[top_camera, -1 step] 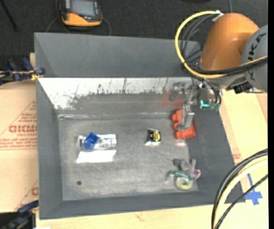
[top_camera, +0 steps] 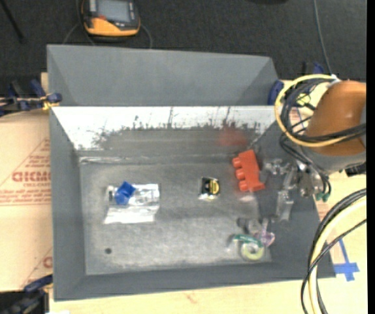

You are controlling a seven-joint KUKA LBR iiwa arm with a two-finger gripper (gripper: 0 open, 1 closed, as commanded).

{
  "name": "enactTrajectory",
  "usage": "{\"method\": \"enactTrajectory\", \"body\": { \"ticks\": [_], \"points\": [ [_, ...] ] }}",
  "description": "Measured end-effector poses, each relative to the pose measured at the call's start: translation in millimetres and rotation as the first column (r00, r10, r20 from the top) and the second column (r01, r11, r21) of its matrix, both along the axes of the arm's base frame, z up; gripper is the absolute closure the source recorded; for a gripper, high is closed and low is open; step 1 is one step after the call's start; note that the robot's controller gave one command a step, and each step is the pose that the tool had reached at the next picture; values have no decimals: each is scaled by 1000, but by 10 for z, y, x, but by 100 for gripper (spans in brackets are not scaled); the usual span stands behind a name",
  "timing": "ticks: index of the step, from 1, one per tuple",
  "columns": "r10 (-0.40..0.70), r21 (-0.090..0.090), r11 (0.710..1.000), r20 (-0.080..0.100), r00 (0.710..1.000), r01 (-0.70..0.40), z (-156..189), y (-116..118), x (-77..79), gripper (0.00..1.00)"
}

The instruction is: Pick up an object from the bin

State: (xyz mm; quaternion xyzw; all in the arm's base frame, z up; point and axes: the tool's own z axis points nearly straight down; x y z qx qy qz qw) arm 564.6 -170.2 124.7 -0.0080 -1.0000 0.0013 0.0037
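Tool (top_camera: 280, 200) sits at right of grey metal bin (top_camera: 161, 84), just right of red blocky plastic brick (top_camera: 247, 171), pale ring-shaped item (top_camera: 251, 248) nearer; I can't tell open or closed.

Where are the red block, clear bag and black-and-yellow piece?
red block (top_camera: 247, 171), camera view: middle of its body
clear bag (top_camera: 132, 210), camera view: its clear lower half
black-and-yellow piece (top_camera: 208, 186), camera view: its centre
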Motion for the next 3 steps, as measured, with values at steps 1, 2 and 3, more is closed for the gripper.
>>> {"method": "enactTrajectory", "body": {
  "ticks": [1, 2, 3],
  "points": [
    [178, 3, 984, 7, 984, -178, -554, 138, -542, 0],
    [182, 0, 983, 11, 983, -182, -537, 135, -526, 100],
    [146, -2, 989, 18, 989, -146, 1116, 386, -672, 100]
  ]
}}
